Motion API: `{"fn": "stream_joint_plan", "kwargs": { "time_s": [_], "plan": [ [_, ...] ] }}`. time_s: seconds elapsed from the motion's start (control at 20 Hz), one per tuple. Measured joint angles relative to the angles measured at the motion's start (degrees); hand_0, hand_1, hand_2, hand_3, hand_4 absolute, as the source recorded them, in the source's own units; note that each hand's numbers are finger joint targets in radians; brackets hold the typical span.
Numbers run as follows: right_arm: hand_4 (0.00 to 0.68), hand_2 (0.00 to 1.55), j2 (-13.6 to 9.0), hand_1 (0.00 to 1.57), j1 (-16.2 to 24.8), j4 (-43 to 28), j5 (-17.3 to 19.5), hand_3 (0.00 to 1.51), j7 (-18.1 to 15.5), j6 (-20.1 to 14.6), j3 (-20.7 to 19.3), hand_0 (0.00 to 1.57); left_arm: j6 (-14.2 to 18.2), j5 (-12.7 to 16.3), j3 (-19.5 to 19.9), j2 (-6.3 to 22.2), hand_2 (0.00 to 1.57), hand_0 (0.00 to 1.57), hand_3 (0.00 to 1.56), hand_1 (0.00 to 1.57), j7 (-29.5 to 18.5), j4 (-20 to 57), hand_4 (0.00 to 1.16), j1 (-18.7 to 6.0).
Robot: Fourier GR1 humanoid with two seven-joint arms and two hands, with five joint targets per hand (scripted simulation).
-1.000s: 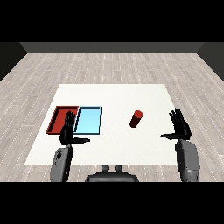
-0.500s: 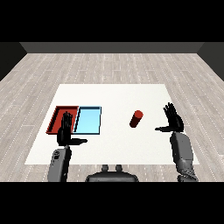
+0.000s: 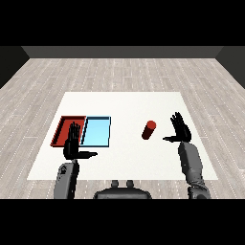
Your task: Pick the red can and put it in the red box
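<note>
- I see bare table [image 3: 129, 158] between my right hand [image 3: 180, 130] and the red can [image 3: 149, 129]; nothing stands in that gap.
- From the can leftward to the light blue tray [image 3: 96, 131], the tabletop lies open.
- The light blue tray sits between the can and the red tray [image 3: 64, 128], touching it.
- My left hand [image 3: 72, 143], fingers straight, overlaps the red tray's near edge.

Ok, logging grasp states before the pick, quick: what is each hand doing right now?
Left hand: open, fingers straight, holding nothing, over the red tray.
Right hand: open, holding nothing, beside the red can, apart from it.
</note>
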Motion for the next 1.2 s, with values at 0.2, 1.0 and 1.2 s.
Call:
{"fn": "stream_joint_plan", "kwargs": {
  "time_s": [0.2, 1.0, 1.2],
  "plan": [
    [0.000, 0.00, 0.89, 0.00, -1.30, 3.75, 0.30, 0.00, -1.78, 0.19, 0.55, 0.00, 0.06, 0.06, 0.37, -0.10, 0.00, 0.00, 0.00, 0.00, -0.64, 1.38, 0.00, -0.33],
    [0.000, 0.00, 5.79, 0.00, -4.08, 11.56, 0.64, 0.00, -5.05, -1.59, 3.06, 0.00, -0.57, 0.90, 0.75, 0.69, 0.00, 0.00, 0.00, 0.00, 0.41, 0.91, 0.00, -1.29],
    [0.000, 0.00, 6.94, 0.00, -4.76, 12.68, 0.36, 0.00, -5.62, -2.05, 3.42, 0.00, -1.01, 1.58, 1.13, 0.91, 0.00, 0.00, 0.00, 0.00, 0.64, 0.42, 0.00, -0.80]
  ]
}}
